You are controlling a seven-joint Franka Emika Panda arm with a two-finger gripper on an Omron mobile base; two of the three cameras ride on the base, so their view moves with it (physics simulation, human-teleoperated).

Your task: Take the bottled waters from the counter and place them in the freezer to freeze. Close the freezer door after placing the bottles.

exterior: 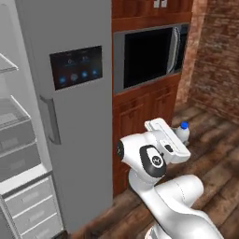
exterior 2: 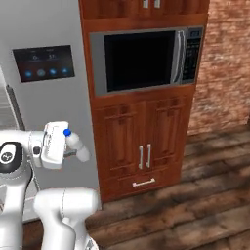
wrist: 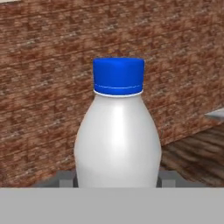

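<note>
The hand [exterior 2: 73,146] is clamped on one water bottle [wrist: 117,144], its fingers [wrist: 65,179] pressing the lower body from both sides, blue cap pointing up. In the right base view the bottle [exterior 2: 77,145] is carried in the air in front of the grey fridge door, just left of the wood cabinets [exterior 2: 146,141]. The freezer [exterior: 18,154], open with shelves and drawers showing, lies well to the arm's left, past the door with the dispenser panel [exterior: 77,67]. So the next move likely calls for a leftward swing, bottle kept upright, across the hand's axis.
</note>
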